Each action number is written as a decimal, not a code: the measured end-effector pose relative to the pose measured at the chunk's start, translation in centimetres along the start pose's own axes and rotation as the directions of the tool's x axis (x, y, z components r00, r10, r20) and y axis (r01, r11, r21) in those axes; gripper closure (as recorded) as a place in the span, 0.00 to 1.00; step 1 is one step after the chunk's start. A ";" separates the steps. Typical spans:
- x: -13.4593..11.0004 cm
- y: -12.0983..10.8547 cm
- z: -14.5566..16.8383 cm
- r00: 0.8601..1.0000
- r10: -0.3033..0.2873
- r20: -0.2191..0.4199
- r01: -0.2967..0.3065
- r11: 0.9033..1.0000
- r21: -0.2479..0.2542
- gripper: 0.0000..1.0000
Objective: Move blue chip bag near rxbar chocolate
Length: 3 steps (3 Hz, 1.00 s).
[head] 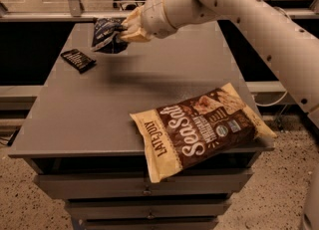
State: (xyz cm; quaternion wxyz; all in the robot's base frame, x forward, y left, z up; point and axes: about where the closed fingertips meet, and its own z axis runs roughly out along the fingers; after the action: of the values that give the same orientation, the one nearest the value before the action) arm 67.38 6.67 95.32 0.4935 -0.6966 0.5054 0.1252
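We fear the end effector (124,31), clenched on the crinkly dark-blue chip bag (106,35) above the far-left corner of the grey tabletop (99,109), letting go too high, so the light bag lands on the flat black-wrapped chocolate bar (78,59) or slides off the left edge

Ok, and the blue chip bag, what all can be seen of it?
The blue chip bag is a small, crinkly dark-blue packet with white lettering and pale edges, foil-like in look. Crumpled, it hangs in the air above the far part of the grey table, clamped by the gripper on its arm-facing side. Nothing else touches it; the black rxbar chocolate lies on the table just below and beside it, apart.
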 end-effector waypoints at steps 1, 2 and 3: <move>0.9 0.5 3.2 0.998 -0.042 -0.046 0.041 0.999 -0.033 1.00; 2.5 0.7 6.0 0.993 -0.072 -0.089 0.067 0.996 -0.059 1.00; 4.0 1.1 8.4 0.988 -0.100 -0.121 0.090 0.992 -0.090 0.75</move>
State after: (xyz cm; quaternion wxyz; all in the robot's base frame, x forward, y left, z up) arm 71.04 11.22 88.00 0.4363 -0.7467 0.4958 0.0789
